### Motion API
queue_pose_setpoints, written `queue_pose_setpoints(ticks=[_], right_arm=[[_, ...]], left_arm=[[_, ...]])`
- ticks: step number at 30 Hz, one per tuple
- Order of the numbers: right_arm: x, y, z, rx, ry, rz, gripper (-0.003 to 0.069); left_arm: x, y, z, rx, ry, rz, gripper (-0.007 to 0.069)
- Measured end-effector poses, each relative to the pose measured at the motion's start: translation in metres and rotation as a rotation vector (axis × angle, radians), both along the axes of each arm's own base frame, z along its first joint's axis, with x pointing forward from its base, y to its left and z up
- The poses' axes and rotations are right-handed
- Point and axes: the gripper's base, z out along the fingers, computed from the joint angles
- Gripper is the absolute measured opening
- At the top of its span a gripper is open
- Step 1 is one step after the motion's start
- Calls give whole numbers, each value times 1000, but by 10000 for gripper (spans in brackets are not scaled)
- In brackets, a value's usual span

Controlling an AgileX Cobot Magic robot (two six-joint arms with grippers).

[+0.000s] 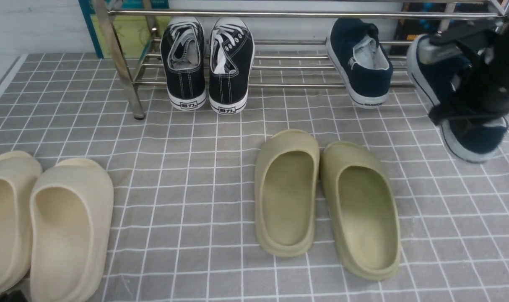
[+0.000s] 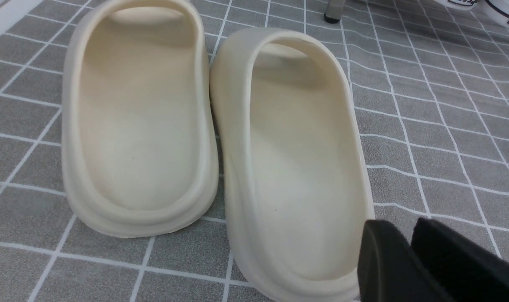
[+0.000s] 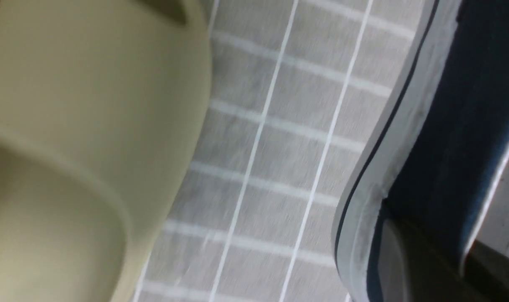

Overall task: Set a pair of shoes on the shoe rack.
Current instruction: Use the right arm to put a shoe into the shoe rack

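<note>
One navy slip-on shoe (image 1: 360, 63) with a white sole rests on the lower bars of the silver shoe rack (image 1: 288, 14), toe to the back. My right gripper (image 1: 464, 115) is shut on the side wall of the second navy shoe (image 1: 474, 140) and holds it tilted above the mat, in front of the rack's right end. In the right wrist view the gripper (image 3: 441, 256) clamps this shoe (image 3: 460, 126), one finger outside and one inside. My left gripper (image 2: 409, 247) is slightly open and empty, low beside the cream slides.
Black lace-up sneakers (image 1: 208, 63) fill the rack's left part. Olive slides (image 1: 325, 201) lie mid-mat, also in the right wrist view (image 3: 82, 126). Cream slides (image 1: 49, 222) lie at the front left, close under my left gripper (image 2: 288, 147). A rack leg (image 1: 126, 75) stands at the left.
</note>
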Motion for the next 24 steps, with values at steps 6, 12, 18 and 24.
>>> queue_pose_setpoints(ticks=[6,12,18,24], right_arm=[[50,6,-8,-38,-43,9,36],[88,11,-18,-62,-92,10,36],[112,14,-27,-78,-153,18,36],[123,16,-36,-71,-183,24,69]], left_arm=[[0,0,0,0,0,0,112],[0,0,0,0,0,0,112],[0,0,0,0,0,0,112],[0,0,0,0,0,0,112]])
